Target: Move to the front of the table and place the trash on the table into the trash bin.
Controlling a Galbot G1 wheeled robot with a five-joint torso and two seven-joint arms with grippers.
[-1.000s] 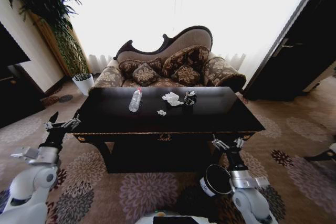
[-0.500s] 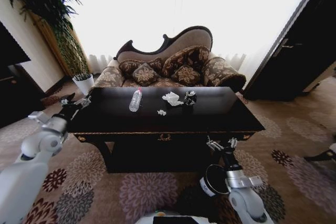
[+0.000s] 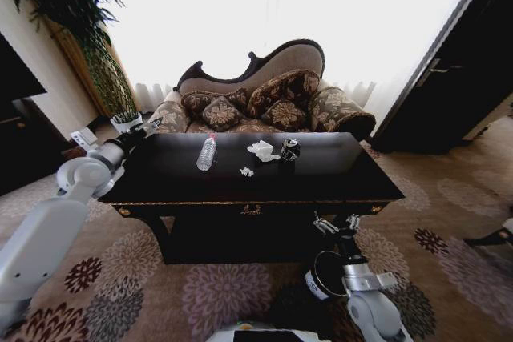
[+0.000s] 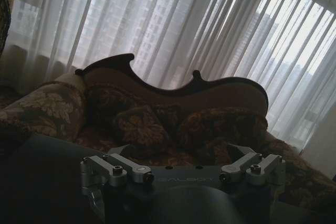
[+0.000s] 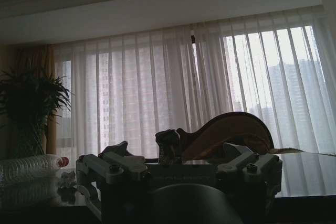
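Dark, glossy wood makes up the desk (image 3: 264, 186), which stands straight ahead of the robot with a patterned sofa (image 3: 264, 98) behind it and bright curtained windows beyond. On the desk top lie 4 pieces of trash: a clear plastic bottle (image 3: 207, 153) with a red cap toward the left, a crumpled white tissue (image 3: 262, 150) near the middle, a dark can (image 3: 289, 149) just beside the tissue on its right, and a tiny white scrap (image 3: 247, 172) in front of the tissue, apart from it. The trash bin (image 3: 326, 275), round and black with a white label, sits on the flowered carpet below the desk's front right part.

Left gripper (image 3: 146, 127) is raised at the desk's far left corner, near a white plant pot (image 3: 125, 122); its jaws stand spread apart with nothing between them, and its wrist view looks over the desk toward the sofa. Right gripper (image 3: 334, 223) hangs low, just above the bin and in front of the desk's apron, jaws likewise released and empty. From its wrist view the bottle (image 5: 29, 167) and the can (image 5: 168, 146) show at desk-top level.
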